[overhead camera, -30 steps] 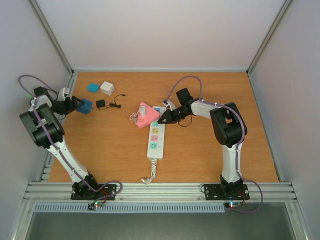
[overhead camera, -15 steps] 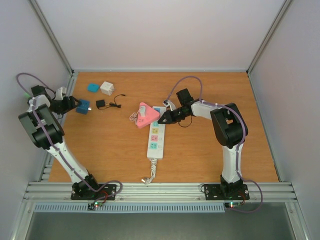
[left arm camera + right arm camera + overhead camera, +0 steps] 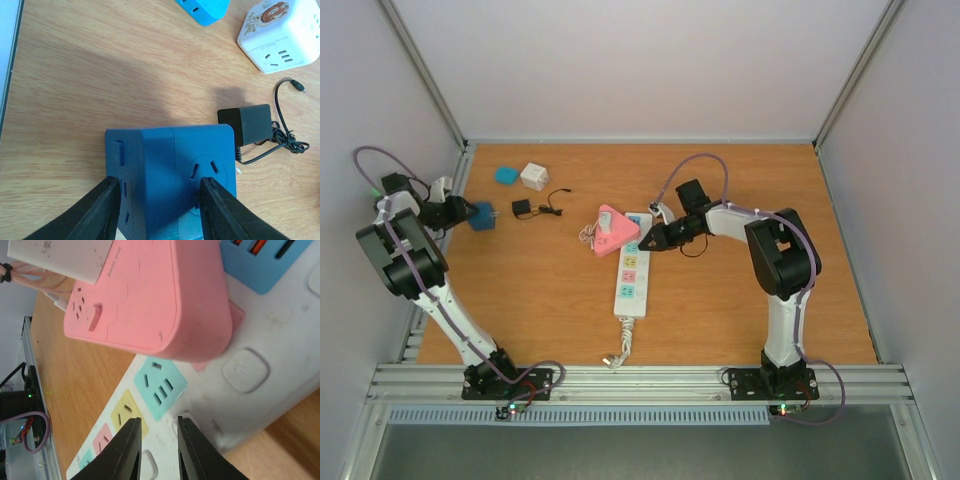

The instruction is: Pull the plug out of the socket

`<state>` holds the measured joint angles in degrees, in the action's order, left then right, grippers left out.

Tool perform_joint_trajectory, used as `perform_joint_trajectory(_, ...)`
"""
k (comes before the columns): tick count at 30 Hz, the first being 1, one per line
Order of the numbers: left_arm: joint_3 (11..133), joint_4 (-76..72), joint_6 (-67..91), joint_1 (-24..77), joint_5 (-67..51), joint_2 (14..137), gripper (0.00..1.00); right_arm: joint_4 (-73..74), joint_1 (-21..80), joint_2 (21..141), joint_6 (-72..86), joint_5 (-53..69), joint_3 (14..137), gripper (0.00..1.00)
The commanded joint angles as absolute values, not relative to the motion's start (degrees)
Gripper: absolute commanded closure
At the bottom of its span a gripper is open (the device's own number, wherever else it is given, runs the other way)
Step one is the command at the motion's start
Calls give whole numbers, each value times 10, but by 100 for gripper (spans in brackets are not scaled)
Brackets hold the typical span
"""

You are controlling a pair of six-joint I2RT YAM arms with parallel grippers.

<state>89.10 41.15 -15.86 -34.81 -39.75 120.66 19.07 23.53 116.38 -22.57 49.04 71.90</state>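
Observation:
The socket (image 3: 630, 282) is a long white strip with pastel outlets, lying mid-table. A pink triangular plug (image 3: 613, 232) sits on its far end, with a white charger (image 3: 60, 257) stuck into the plug's top. My right gripper (image 3: 645, 243) rests low over the strip (image 3: 240, 405) just beside the pink plug (image 3: 150, 300). Its jaws (image 3: 157, 421) stand a narrow gap apart with nothing between them. At the far left, my left gripper (image 3: 463, 214) hovers over a dark blue cube adapter (image 3: 481, 217). The left jaws (image 3: 159, 187) are partly open over the cube's top faces (image 3: 165, 170), not on its sides.
Behind the dark blue cube lie a small light blue cube (image 3: 506, 175), a white cube adapter (image 3: 533, 177) and a black adapter with a thin cord (image 3: 523, 208). The strip's short white cord (image 3: 618, 350) curls toward the near edge. The left side rail is close to the left arm.
The left gripper and the dark blue cube have shifted slightly left, and its jaws have narrowed. The right arm has hardly moved.

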Motion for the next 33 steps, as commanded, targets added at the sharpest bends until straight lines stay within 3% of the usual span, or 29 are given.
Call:
perform_joint_trajectory(1,864,446,-182,-348,-401,1200,57,244,236,1155,-250,450,689,76)
perform_joint_trajectory(11,824,452,-228,-316,-389,1164,57,267,236,1108,-290,466,671,72)
perform_joint_trajectory(17,820,423,-220,-316,-380,1104,33,285,235,1074,-317,471,675,68)
perform_joint_trajectory(21,841,433,-238,-310,-377,1059,23,289,235,1065,-317,475,692,66)
perform_joint_trajectory(28,853,463,-277,-251,-363,987,17,302,233,1076,-267,473,741,36)
perform_joint_trajectory(33,814,437,-280,-168,-345,923,12,339,221,1107,-222,504,793,26)
